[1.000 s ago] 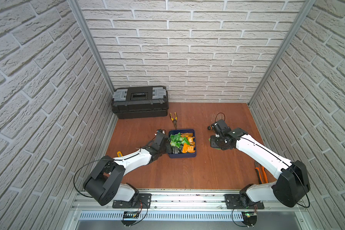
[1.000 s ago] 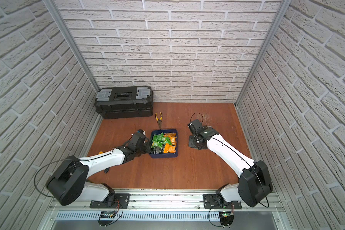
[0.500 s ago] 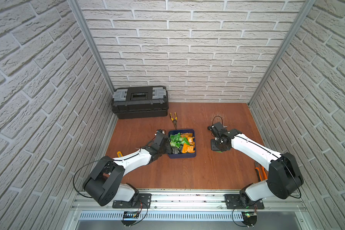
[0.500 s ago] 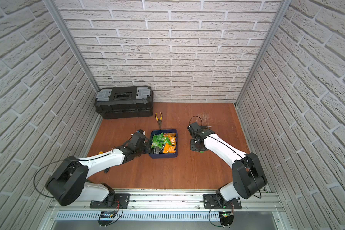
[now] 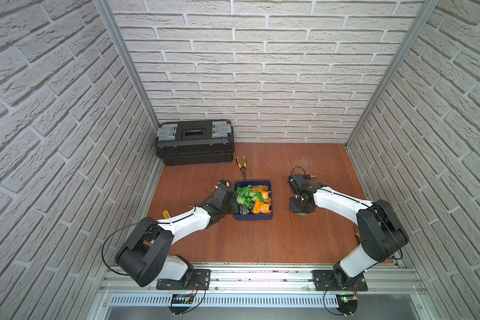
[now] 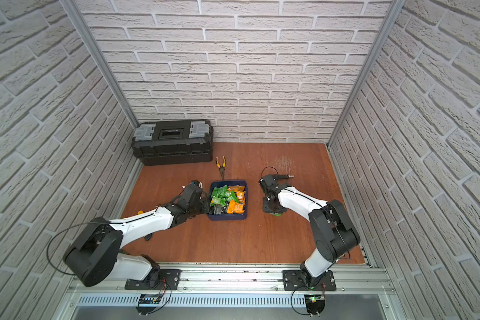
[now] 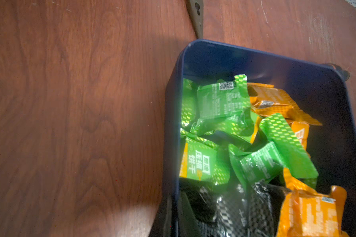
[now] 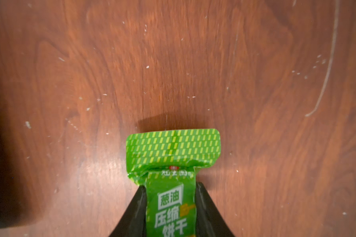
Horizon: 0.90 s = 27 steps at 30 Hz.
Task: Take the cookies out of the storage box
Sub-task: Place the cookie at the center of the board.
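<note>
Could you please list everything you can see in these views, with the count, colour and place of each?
storage box: one, navy blue, middle of the table.
cookies: roughly a dozen, green, orange and black, piled in the storage box.
held cookie: one, green, right of the storage box.
toolbox: one, black with grey latches, back left by the wall.
pliers: one, yellow-handled, just behind the storage box.
orange item: one, mostly hidden behind the right arm.
yellow item: one, partly hidden beside the left arm.
table: one, reddish-brown wood.
left fingers: black, shut, at the storage box's left wall.
right fingers: black, shut on the held cookie.
</note>
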Available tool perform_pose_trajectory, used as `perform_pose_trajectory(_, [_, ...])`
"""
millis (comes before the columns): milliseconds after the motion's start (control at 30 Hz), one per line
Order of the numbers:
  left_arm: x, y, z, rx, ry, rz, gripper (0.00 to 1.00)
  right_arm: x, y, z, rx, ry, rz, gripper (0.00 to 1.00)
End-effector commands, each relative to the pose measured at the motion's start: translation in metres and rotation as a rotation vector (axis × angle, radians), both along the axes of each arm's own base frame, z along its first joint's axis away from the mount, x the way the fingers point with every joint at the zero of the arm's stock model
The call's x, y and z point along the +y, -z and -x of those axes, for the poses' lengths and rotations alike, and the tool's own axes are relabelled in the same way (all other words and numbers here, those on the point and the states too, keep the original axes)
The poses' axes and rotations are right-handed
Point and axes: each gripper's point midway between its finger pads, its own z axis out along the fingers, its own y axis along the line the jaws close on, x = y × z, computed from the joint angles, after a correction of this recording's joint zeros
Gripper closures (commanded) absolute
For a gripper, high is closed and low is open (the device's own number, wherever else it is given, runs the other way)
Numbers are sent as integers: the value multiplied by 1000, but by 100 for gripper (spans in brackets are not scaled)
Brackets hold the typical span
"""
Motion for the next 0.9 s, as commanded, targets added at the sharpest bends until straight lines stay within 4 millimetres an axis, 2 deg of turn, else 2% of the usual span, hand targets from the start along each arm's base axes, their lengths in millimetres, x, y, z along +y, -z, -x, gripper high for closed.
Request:
perform_pose_trajectory(0, [-18,-37,-16,-99,20,94,100,0,4,-4,-19,24,-18,70])
perform_pose_trajectory(100, [-19,-37,-16,-97,21,100,100,-1,3,-3,-19,25,-19,61])
perform_pose_trajectory(200, [-20,-36,-16,-96,24,102,100,-3,0,-3,-23,27,-12,43])
perform_pose_trajectory(300, [-20,-37,-17,-100,24,106,90,-3,-5,-3,-31,28,-14,35])
perform_pose_trajectory(500, [-24,-41,-19,-115,30,131,76,-1,-25,-7,-63,19,-25,28])
perform_pose_trajectory(633, [-27,-43,-20,-122,39,138,68,5,-46,-15,-98,3,-55,26])
perform_pose_trajectory(867, [-22,-60,-22,-176,8,173,62,28,-89,-27,-178,-63,-128,27])
